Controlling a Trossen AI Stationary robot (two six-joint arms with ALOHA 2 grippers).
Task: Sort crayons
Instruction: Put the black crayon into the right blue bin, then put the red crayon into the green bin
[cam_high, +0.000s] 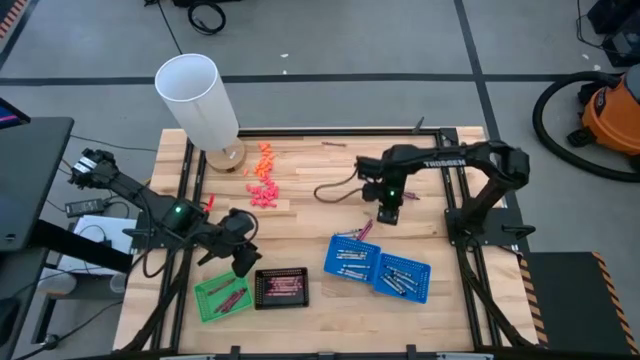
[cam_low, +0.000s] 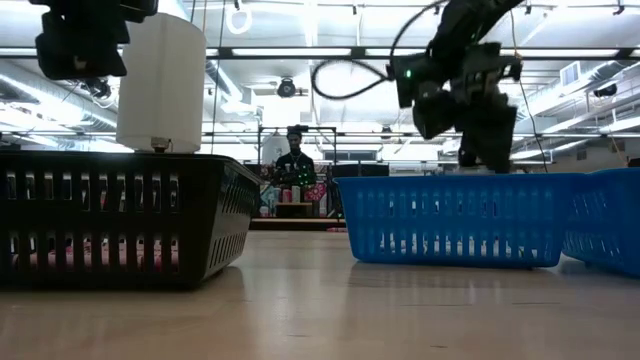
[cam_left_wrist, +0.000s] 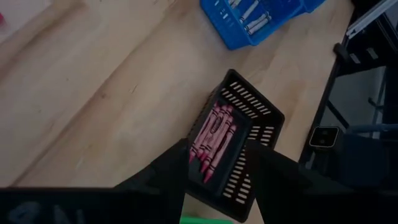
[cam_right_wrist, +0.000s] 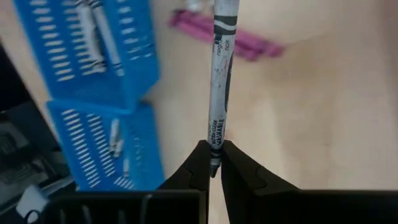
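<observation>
My right gripper (cam_high: 388, 213) (cam_right_wrist: 214, 152) is shut on a pale grey-silver crayon (cam_right_wrist: 221, 74), over the table just beyond the far blue basket (cam_high: 350, 257). A few magenta crayons (cam_right_wrist: 230, 34) lie on the table near it. Both blue baskets (cam_right_wrist: 93, 43) (cam_high: 403, 275) hold grey-silver crayons. My left gripper (cam_high: 245, 258) (cam_left_wrist: 217, 171) is open and empty above the black basket (cam_left_wrist: 249, 124), which holds red crayons (cam_left_wrist: 212, 134). The green basket (cam_high: 222, 297) holds a few dark red sticks. My right gripper pinches the grey-silver crayon by one end (cam_right_wrist: 215, 138) between its two fingertips. The crayon runs straight on from the fingers, in line with them, over the bare wood. Its other end lies outside the right wrist view, so I cannot tell whether it touches the table.
A white cylinder (cam_high: 200, 100) stands at the table's far left. A heap of stubby orange-pink pieces (cam_high: 262, 180) lies beside it. In the low view the black basket (cam_low: 120, 220) and a blue basket (cam_low: 460, 220) stand near; a person (cam_low: 293, 165) is far behind.
</observation>
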